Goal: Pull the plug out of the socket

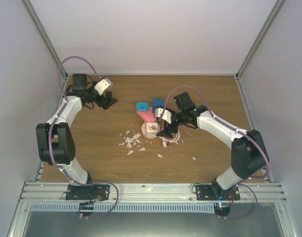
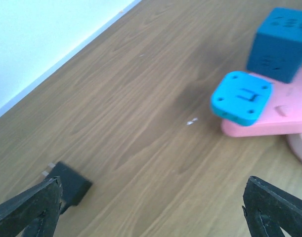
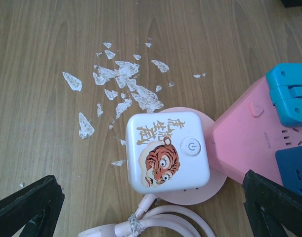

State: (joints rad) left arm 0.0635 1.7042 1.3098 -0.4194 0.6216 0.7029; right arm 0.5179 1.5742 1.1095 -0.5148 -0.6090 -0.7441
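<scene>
The salmon-pink socket (image 1: 145, 115) lies flat mid-table. A light-blue plug (image 1: 142, 106) and a dark-blue plug (image 1: 158, 103) sit on its far end. All three show in the left wrist view: socket (image 2: 269, 121), light-blue plug (image 2: 242, 97), dark-blue plug (image 2: 281, 44). My right gripper (image 1: 166, 129) is open and empty, its fingers (image 3: 27, 207) spread either side of a white tiger-print cube (image 3: 165, 153), with the socket (image 3: 247, 133) at its right. My left gripper (image 1: 106, 102) is open and empty at the back left, well apart from the socket.
The white cube stands on a small round pink disc (image 3: 195, 195) with a coiled pink cable (image 3: 160, 222) beside it. White flakes (image 3: 126, 84) litter the wood left of the socket. A small black plug (image 2: 69, 182) lies on the table by my left finger.
</scene>
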